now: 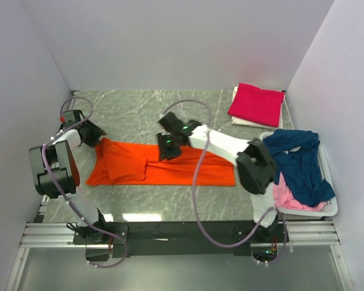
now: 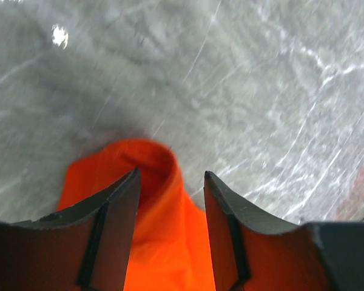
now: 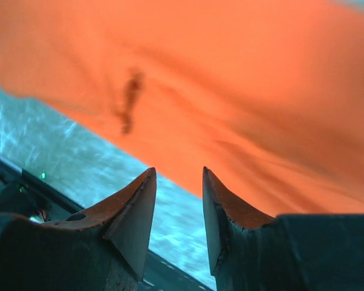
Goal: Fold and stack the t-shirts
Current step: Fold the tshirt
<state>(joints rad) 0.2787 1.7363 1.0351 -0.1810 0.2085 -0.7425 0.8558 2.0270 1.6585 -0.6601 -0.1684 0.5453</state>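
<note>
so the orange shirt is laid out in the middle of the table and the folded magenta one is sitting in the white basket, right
Not quite. The orange shirt is laid out in the middle of the table, but the folded magenta one is not in the white basket. It lies beyond the basket at the table's far right corner, on a pale folded cloth. The top external view shows this.
</note>
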